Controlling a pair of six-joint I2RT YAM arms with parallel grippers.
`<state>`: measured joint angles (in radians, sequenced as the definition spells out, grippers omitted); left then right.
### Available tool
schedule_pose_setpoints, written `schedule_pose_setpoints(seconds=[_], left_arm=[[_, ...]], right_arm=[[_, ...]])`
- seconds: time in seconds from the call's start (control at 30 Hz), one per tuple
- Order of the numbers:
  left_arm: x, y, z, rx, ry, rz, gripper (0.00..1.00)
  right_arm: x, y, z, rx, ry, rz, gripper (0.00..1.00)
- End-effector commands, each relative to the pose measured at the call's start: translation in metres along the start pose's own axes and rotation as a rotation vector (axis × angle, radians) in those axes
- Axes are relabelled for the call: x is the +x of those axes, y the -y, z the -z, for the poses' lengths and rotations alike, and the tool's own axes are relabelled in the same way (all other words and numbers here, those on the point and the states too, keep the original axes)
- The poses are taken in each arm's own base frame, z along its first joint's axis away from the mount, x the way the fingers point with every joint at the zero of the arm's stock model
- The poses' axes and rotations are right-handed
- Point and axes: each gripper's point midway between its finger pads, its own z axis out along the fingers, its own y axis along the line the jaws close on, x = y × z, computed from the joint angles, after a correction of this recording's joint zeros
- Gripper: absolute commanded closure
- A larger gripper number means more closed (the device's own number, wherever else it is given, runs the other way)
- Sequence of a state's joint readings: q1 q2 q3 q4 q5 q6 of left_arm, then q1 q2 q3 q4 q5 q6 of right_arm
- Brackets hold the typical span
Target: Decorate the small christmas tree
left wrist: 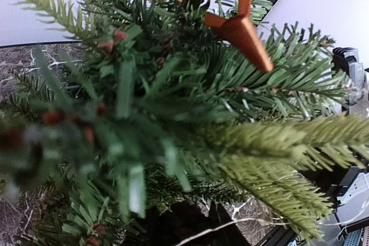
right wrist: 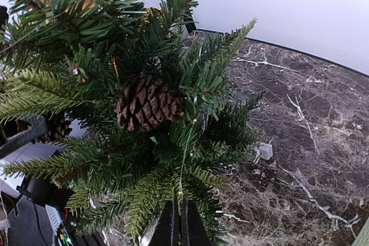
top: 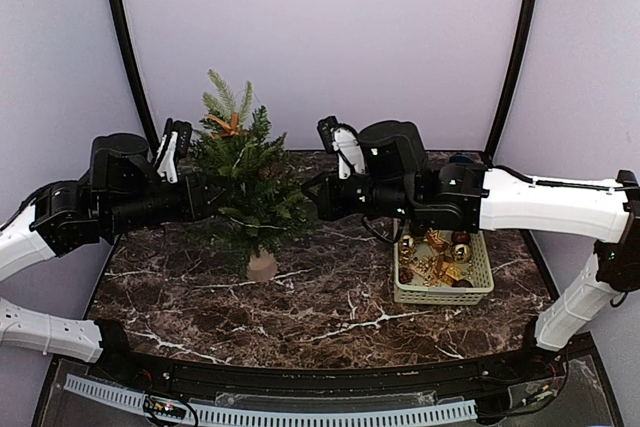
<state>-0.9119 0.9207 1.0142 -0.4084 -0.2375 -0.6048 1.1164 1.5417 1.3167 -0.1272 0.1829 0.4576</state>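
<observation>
The small christmas tree (top: 250, 182) stands in its beige pot (top: 262, 266) left of centre, with an orange-brown ornament (top: 228, 125) near its top. My left gripper (top: 205, 195) is pushed into the tree's left side. In the left wrist view a dark pine cone is held between its parted fingers (left wrist: 214, 208) behind blurred needles, and a thin wire (left wrist: 242, 223) lies across it. My right gripper (top: 308, 190) is at the tree's right side. In the right wrist view it (right wrist: 180, 201) is shut on a thin light wire (right wrist: 185, 159) that runs up into the branches below a pine cone (right wrist: 149, 105).
A pale green basket (top: 478, 294) with gold and dark red baubles sits on the marble table right of the tree, under my right arm. A small white block (right wrist: 264, 151) lies on the table beside the tree. Black frame posts rise at the back corners.
</observation>
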Motion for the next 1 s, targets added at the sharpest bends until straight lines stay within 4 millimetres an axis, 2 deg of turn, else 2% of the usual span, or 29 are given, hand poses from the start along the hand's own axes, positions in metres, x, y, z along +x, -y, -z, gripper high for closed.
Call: schedule_pose_setpoints(seconds=[0.0,0.27,0.53,0.73,0.97], left_arm=[[0.000,-0.006,-0.006,-0.014,0.033,-0.006,0.74],[0.016,-0.016,-0.016,-0.040,0.010,-0.013,0.69],[0.019,-0.016,-0.025,-0.041,0.009,-0.025,0.64],[0.024,-0.024,-0.031,-0.079,-0.008,-0.034,0.63],[0.028,-0.029,-0.030,-0.091,-0.014,-0.024,0.58]], right_arm=[[-0.016,-0.006,0.002,-0.023,0.036,-0.007,1.00],[-0.014,-0.008,0.000,-0.033,0.028,-0.008,1.00],[-0.014,-0.012,-0.003,-0.052,0.025,-0.008,1.00],[-0.013,-0.013,-0.005,-0.059,0.018,-0.006,1.00],[-0.013,-0.014,-0.005,-0.059,0.017,-0.005,1.00]])
